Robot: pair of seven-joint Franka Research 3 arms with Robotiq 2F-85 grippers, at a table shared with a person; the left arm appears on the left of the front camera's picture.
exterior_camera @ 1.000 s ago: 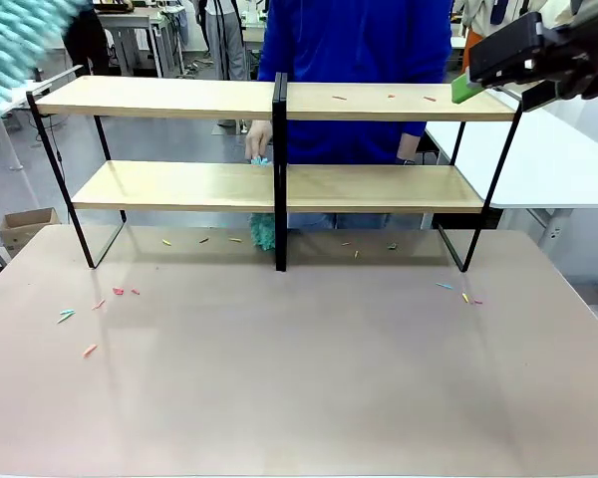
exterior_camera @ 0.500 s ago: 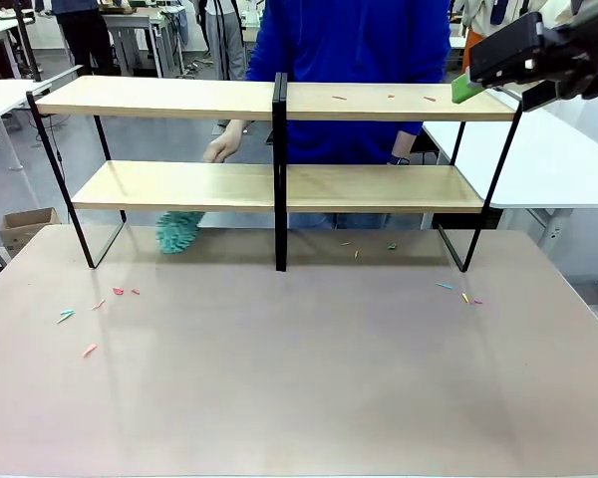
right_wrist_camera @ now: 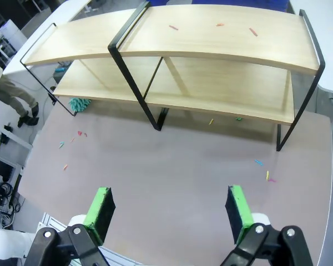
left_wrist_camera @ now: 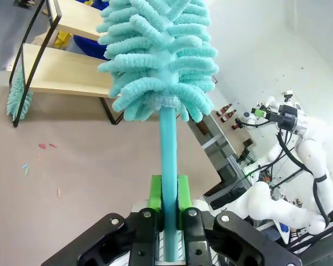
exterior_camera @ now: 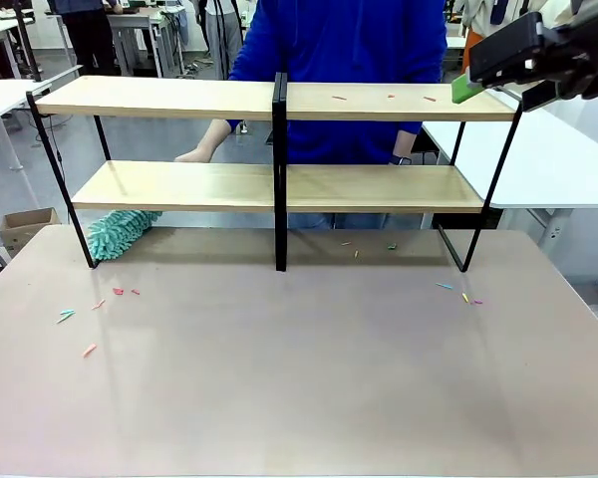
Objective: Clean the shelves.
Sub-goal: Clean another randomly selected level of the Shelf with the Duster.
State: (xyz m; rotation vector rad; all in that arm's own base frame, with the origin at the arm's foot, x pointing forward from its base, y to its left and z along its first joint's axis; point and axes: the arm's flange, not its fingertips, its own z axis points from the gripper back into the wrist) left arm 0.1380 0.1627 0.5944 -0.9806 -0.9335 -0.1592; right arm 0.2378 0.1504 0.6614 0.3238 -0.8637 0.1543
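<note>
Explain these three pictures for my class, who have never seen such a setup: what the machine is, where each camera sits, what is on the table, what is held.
These are two white robot arms at a table, facing a person in a blue top. The front picture looks across the table from between the arms; the other two come from cameras on each wrist. On the table stand the shelves, two wooden boards in a black frame. Small coloured scraps lie on the tabletop and the top board. The left tool is clamped on the handle of a fluffy teal duster. The right tool is open and empty, above the table. A second duster sits under the lower board's left end, near the person's hand.
</note>
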